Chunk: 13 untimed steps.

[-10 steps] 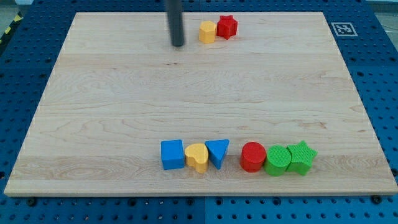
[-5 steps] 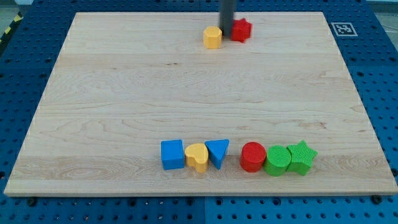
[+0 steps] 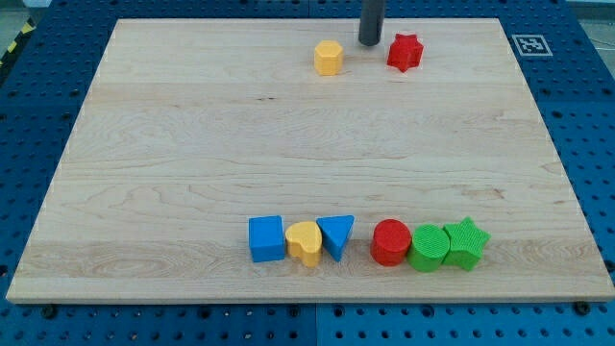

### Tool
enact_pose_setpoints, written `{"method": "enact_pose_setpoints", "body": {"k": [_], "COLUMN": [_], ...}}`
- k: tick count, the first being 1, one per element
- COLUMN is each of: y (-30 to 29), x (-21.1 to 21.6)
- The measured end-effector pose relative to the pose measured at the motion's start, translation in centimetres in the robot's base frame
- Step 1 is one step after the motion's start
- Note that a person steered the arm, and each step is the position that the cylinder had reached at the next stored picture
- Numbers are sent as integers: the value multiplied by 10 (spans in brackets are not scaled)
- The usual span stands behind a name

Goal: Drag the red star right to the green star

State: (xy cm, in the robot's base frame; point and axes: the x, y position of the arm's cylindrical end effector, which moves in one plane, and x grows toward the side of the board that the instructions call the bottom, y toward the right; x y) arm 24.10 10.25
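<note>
On board: 2 red (image 3: 405, 52), 2 yellow, 2 blue, 2 green blks.

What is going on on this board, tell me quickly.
My tip sits near the view's top edge of the wooden board, between the yellow block and the red star block, just left of the star with a small gap. The star has been nudged rightward from beside the yellow block. The green star block lies far off near the view's bottom, at the right end of a row next to the green cylinder.
</note>
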Motion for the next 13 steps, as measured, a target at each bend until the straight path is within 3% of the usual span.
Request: {"method": "enact_pose_setpoints", "body": {"k": [1, 2, 3, 4, 5, 6, 8, 10, 12, 13], "y": [47, 85, 97, 90, 86, 107, 130, 132, 165, 182], "x": [34, 105, 128, 99, 136, 205, 219, 175, 179, 205]}}
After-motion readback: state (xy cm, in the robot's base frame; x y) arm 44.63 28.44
